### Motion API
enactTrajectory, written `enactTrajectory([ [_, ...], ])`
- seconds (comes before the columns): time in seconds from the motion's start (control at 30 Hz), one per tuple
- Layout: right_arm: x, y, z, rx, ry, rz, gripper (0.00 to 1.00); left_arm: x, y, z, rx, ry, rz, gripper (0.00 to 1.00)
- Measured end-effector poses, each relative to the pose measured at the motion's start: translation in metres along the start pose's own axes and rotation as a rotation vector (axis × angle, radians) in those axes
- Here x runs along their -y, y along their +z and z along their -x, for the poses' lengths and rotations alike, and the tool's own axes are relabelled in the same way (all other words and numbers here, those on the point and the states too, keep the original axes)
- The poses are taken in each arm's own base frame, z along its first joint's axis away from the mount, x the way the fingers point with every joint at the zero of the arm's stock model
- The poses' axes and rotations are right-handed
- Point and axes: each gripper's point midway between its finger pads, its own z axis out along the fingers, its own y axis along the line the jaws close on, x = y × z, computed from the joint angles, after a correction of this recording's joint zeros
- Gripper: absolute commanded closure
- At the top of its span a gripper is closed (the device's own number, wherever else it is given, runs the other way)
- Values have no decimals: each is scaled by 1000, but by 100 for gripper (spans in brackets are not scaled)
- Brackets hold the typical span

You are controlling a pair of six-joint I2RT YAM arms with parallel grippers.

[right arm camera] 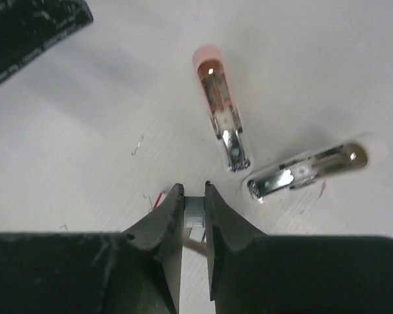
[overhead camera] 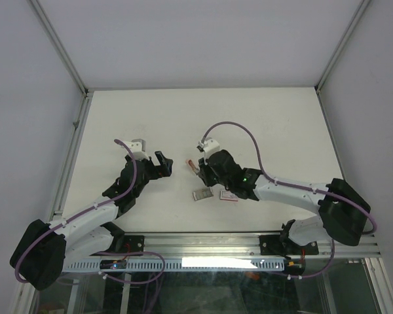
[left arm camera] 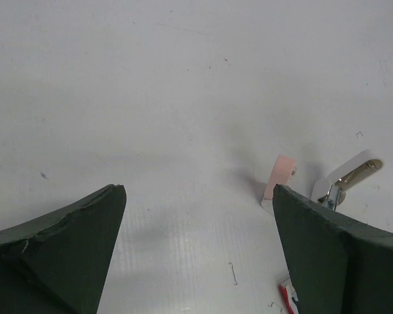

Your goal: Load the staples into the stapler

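Stapler point(right arm camera: 221, 108): one, splayed in two arms;
Staple strip point(right arm camera: 194, 213): one, pinched by right gripper point(right arm camera: 194, 195);
Left gripper point(left arm camera: 198, 196): spread, empty

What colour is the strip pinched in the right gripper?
Silvery grey: the staple strip sits between the right gripper jaws, and shows best in the right wrist view.

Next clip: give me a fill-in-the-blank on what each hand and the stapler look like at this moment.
The right hand is shut on a silvery ____ strip. The left hand is ____ and holds nothing. The stapler lies opened on the table; one half is white, the other ____.
Missing words: staple; open; pink.
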Motion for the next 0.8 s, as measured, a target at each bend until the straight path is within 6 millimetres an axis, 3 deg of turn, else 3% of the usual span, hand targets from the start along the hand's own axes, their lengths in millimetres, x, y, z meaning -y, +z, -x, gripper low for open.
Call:
enactTrajectory([
  [0.17,13,19,25,77,-44,46,83,0,0,0,5,-2,-4,1],
  [0.47,19,57,-9,-12,-181,56,83,5,0,1,2,-4,-24,1],
  [0.8,17,62,3,37,-219,61,83,5,0,0,1,-4,-27,1],
])
